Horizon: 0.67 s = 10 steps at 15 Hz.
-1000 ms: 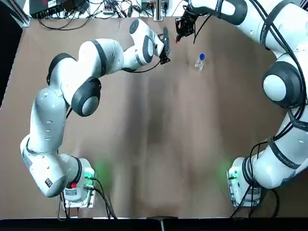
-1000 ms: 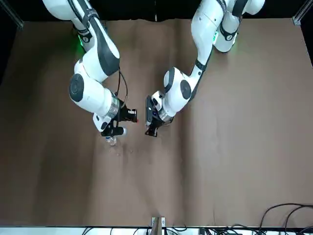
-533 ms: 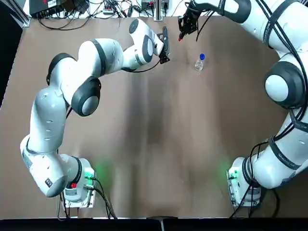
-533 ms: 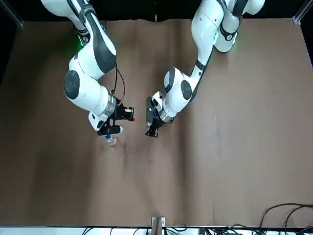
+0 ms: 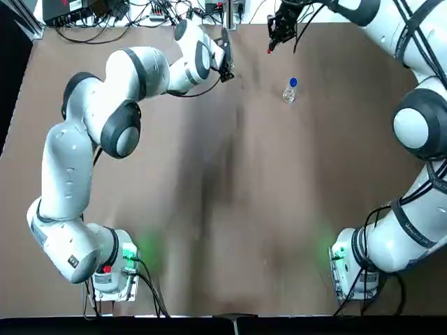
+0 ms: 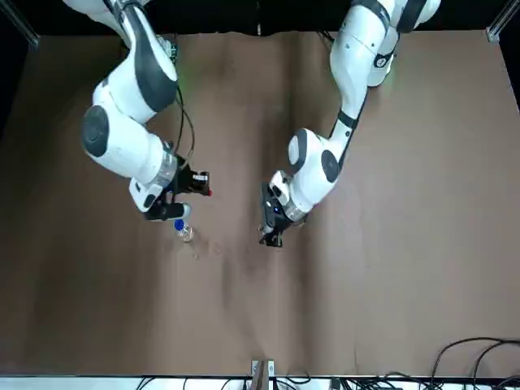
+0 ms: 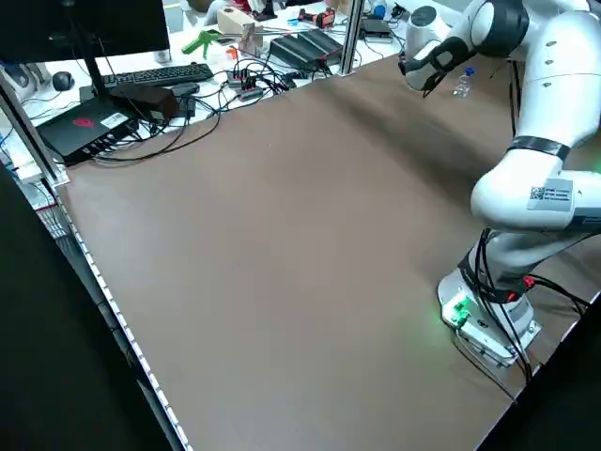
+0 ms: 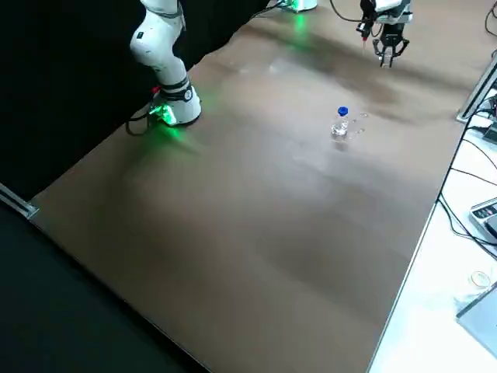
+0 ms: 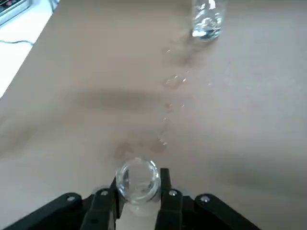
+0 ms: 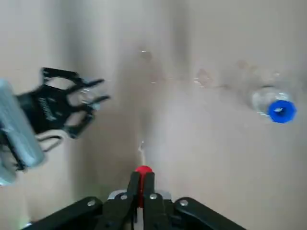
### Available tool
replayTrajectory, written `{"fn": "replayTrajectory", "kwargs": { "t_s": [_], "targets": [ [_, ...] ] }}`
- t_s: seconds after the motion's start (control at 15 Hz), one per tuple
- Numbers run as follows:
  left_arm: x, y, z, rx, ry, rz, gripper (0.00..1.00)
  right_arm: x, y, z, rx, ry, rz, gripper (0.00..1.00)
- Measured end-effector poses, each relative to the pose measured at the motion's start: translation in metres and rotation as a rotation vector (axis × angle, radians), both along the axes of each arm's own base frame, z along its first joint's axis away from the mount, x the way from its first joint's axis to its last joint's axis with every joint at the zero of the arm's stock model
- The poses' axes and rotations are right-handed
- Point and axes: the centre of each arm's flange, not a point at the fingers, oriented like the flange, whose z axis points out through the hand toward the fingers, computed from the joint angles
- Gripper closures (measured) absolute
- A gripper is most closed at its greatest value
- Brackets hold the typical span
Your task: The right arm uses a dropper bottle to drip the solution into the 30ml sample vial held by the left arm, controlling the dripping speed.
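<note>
The two hands have been pulled apart since a moment ago. The right hand [image 6: 197, 182] has been drawn back toward its own side and toward the far edge of the counter [image 5: 230, 209]. The left hand [image 6: 269, 234] has been swung the other way. The gap between them is now wider, so the tip of the red dropper [image 10: 142, 170] is no longer kept close to the sample vial [image 9: 138, 179]. No drop can be put into the vial from here. It is judged that the dripping has stopped or been paused, and the hands would need to be brought near again for more.

The red dropper is pinched in the right hand, whose fingers are pressed together on it. The glass tip is pointed out ahead of the fingers. The body of the dropper bottle [image 5: 290, 91] has been left standing on the counter, with only its blue collar on top.

The sample vial is clamped between the fingers of the left hand, with its open mouth seen from above. Some small wet spots [image 9: 173, 81] can be seen on the counter between the vial and the bottle.
</note>
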Motion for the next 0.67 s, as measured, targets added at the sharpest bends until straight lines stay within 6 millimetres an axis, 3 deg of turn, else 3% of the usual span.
{"fn": "replayTrajectory", "kwargs": {
  "t_s": [0.33,0.6,0.67],
  "targets": [
    [0.025,0.045,-0.015,-0.029,0.087,0.049,0.69,0.011,-0.078,0.001,-0.071,0.075,0.019,0.94],
    [0.052,0.108,-0.029,-0.037,0.158,0.023,0.69,0.019,-0.118,-0.003,-0.112,0.1,-0.015,0.94],
    [0.064,0.139,-0.031,-0.058,0.179,0.003,0.69,0.022,-0.132,-0.004,-0.16,0.09,-0.017,0.94]
  ]
}}
